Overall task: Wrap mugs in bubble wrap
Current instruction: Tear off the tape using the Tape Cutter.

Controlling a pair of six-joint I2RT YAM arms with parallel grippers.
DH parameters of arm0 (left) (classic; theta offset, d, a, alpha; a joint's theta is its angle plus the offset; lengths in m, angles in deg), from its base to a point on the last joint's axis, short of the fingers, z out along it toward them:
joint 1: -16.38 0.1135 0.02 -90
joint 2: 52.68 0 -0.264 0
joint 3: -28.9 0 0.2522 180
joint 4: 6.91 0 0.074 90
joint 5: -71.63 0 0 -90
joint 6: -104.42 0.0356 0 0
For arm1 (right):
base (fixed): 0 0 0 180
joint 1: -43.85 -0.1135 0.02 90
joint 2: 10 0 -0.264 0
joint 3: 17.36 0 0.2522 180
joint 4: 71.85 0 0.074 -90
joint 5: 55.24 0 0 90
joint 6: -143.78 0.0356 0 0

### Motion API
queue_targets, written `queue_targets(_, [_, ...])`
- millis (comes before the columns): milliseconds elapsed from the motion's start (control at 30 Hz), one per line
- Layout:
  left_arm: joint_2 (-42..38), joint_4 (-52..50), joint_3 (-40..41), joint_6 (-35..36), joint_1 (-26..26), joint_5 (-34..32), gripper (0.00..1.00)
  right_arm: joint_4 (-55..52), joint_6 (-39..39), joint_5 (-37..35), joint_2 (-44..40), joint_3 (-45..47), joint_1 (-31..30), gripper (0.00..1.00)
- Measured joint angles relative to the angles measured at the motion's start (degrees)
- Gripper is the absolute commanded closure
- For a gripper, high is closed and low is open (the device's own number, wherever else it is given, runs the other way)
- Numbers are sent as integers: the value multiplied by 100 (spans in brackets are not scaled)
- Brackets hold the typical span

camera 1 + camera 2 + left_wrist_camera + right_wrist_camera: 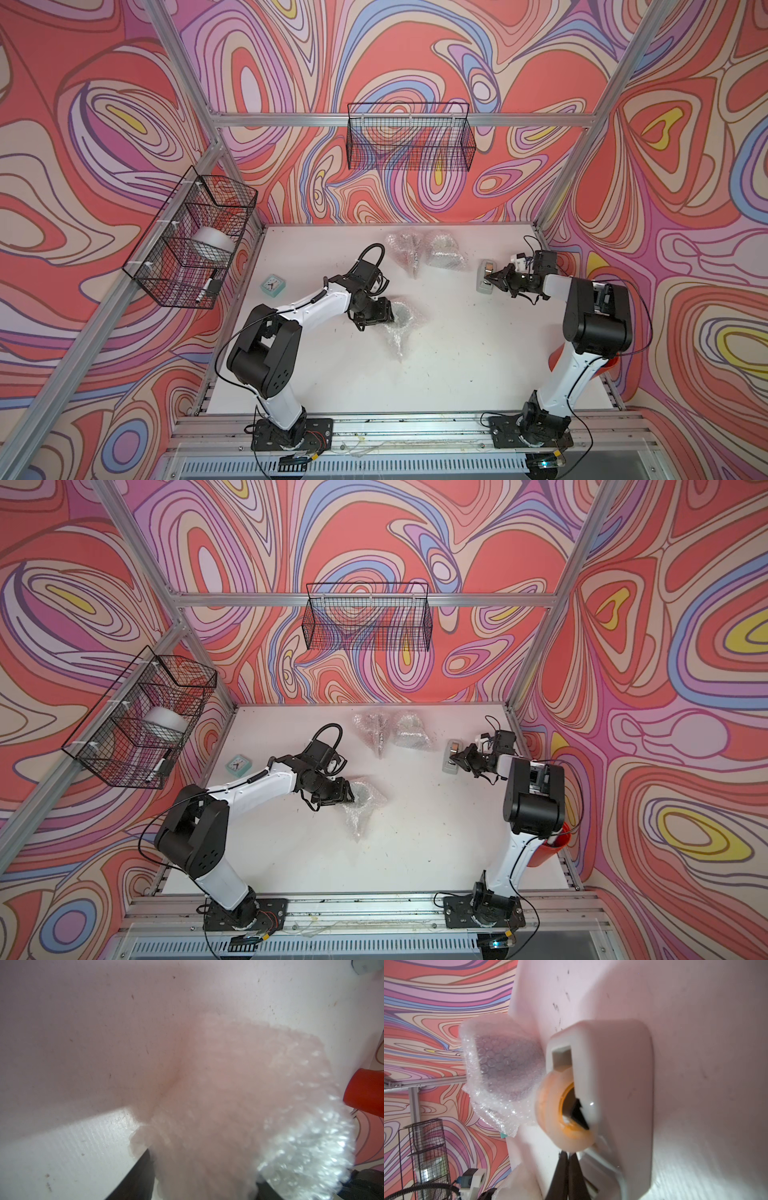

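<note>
In both top views my left gripper (390, 318) (351, 796) sits mid-table, part open around a crumpled bubble wrap (401, 332) bundle. The left wrist view shows that bubble wrap (239, 1105) filling the gap between the dark fingers (141, 1178). What it holds is too hazy to tell. Two more bundles lie at the back: one (409, 249) beside a wrapped lavender-grey mug (504, 1068) (446, 251). A red bin (552, 848) (365, 1093) stands behind my right arm. My right gripper (489, 277) (568, 1155) is shut, its tips against the tape roll (550, 1113).
The grey tape dispenser (485, 286) (612, 1084) lies at the right of the table. A mint clock (273, 285) stands at the left. A wire basket (166, 266) on the left wall holds a white roll (212, 245). Another wire basket (409, 137) hangs on the back wall.
</note>
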Motion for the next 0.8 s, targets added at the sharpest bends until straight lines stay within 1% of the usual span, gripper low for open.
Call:
queue_targets(133, [0, 0, 0, 0, 0, 2, 41, 584, 264, 264, -389, 328, -2, 100])
queue_targets(233, [0, 0, 0, 0, 2, 13, 41, 568, 262, 313, -673, 402, -2, 100])
queue_targets(433, [4, 0, 0, 0, 0, 24, 41, -273, -17, 177, -1303, 629, -9, 100])
queue_targets(600, [28, -31, -35, -22, 0, 22, 42, -1235, -350, -20, -1725, 920, -85, 100])
queue_targets(800, [74, -63, -74, -168, 2, 46, 44, -1945, -664, -260, -1878, 1043, -254, 100])
